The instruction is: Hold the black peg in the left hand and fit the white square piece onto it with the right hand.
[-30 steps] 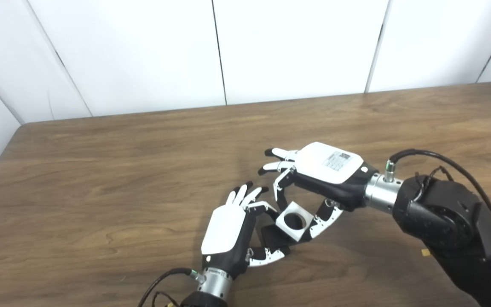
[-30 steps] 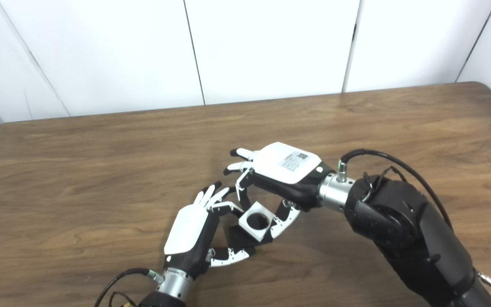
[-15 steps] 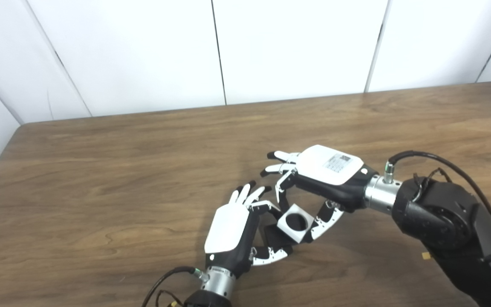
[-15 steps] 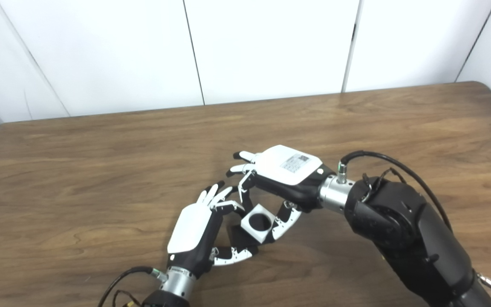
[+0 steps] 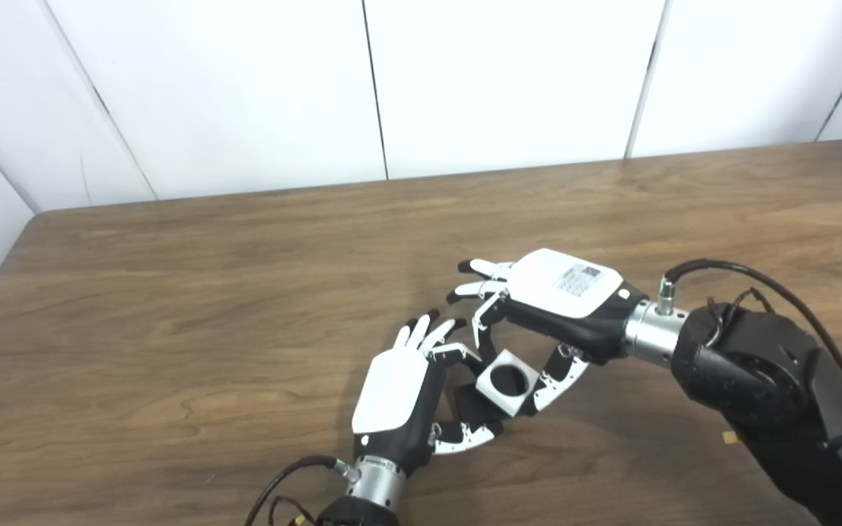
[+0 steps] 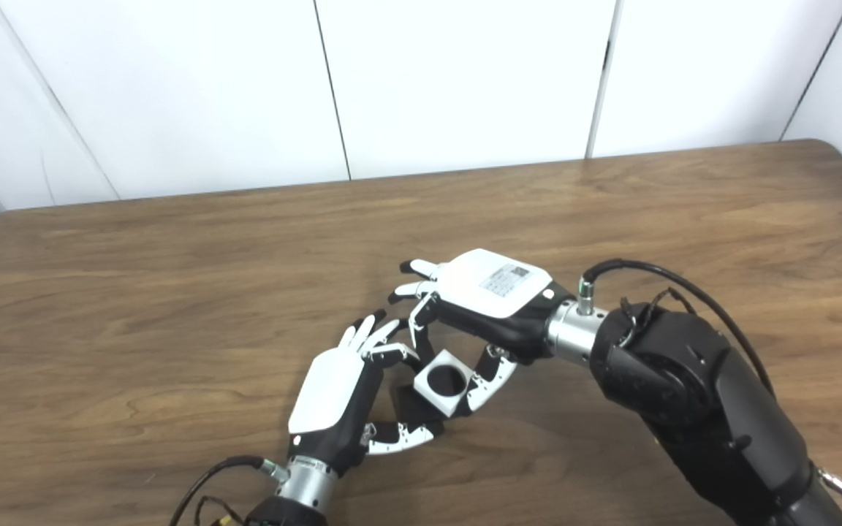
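My left hand [image 5: 399,394] is shut on the black peg [image 5: 473,404], a black block held between thumb and fingers low over the table. My right hand [image 5: 552,299] is shut on the white square piece [image 5: 506,380], gripped between a finger and the thumb. The piece has a round dark hole in its top face. It sits right on top of the black peg and touches it. Most of the peg is hidden by the white piece and my left fingers. The same pair shows in the right eye view, with the piece [image 6: 444,380] against the peg [image 6: 408,403].
The brown wooden table [image 5: 209,292] stretches around both hands, with a white panel wall [image 5: 392,88] behind its far edge. Cables run from both wrists. A small yellow tag [image 5: 728,436] hangs on my right forearm.
My right hand has dropped slightly and brought the white piece down against the black peg. My left hand has shifted a little to the right. Both grips are unchanged.
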You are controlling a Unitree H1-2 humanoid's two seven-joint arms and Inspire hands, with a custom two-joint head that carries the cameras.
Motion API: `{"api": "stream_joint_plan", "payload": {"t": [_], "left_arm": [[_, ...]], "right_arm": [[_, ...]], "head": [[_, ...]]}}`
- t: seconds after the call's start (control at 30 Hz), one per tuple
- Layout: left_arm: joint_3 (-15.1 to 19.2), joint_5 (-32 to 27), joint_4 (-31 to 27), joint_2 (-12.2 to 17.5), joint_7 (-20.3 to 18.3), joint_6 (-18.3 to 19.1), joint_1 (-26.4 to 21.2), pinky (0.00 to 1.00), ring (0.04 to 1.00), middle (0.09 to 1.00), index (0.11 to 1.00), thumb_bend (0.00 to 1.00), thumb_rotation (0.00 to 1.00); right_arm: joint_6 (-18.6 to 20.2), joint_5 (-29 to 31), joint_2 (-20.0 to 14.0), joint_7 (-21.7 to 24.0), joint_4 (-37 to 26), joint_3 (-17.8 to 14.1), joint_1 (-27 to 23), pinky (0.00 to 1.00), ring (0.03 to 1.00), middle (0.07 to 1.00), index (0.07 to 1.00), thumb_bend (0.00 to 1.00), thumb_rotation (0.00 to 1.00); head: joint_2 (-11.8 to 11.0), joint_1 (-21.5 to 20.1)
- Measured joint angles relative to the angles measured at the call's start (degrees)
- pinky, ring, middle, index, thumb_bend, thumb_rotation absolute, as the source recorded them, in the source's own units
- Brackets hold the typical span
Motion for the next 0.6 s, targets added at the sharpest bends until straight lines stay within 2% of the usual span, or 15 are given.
{"api": "stream_joint_plan", "payload": {"t": [0.17,0.2,0.23,0.37,0.5,0.57,0.6], "left_arm": [[-0.08,0.02,0.01,-0.01,-0.01,0.11,-0.06,1.00,0.987,0.902,0.495,0.50,0.08],[-0.10,0.02,0.01,-0.01,-0.01,0.12,-0.06,1.00,0.987,0.901,0.495,0.50,0.08],[-0.10,0.02,0.01,-0.01,-0.01,0.12,-0.06,1.00,0.986,0.899,0.495,0.50,0.08],[-0.12,0.14,0.00,0.00,-0.02,0.19,-0.06,1.00,0.986,0.900,0.496,0.50,0.08],[-0.34,1.37,-0.08,-0.04,-0.23,0.61,-0.07,1.00,0.978,0.896,0.497,0.51,0.08],[-0.46,2.11,-0.16,-0.11,-0.41,0.91,-0.07,1.00,0.970,0.891,0.672,0.67,0.38],[-0.56,2.52,-0.18,-0.12,-0.44,1.08,-0.08,1.00,0.969,0.891,0.692,0.68,0.42]], "right_arm": [[-0.11,-0.25,0.00,0.00,0.19,0.04,0.00,0.92,1.000,0.908,0.493,0.52,0.15],[-0.11,-0.34,-0.01,0.00,0.20,0.09,0.00,0.91,1.000,0.909,0.575,0.74,0.18],[-0.11,-0.55,-0.01,0.00,0.22,0.17,0.00,0.91,1.000,0.912,0.609,0.82,0.20],[0.24,-1.57,-0.04,0.54,0.24,0.45,0.00,0.90,1.000,0.920,0.678,0.94,0.27],[0.76,-2.02,-0.06,1.11,0.24,0.44,0.00,0.89,1.000,0.922,0.700,0.95,0.29],[0.78,-2.29,-0.14,1.29,0.24,0.44,0.00,0.89,1.000,0.923,0.703,0.95,0.28],[0.82,-2.39,-0.20,1.36,0.24,0.43,0.00,0.89,1.000,0.924,0.703,0.95,0.28]], "head": [[0.00,0.00],[0.00,0.00],[0.00,0.09],[0.09,0.09],[0.00,0.00],[0.00,0.09],[0.00,0.09]]}}
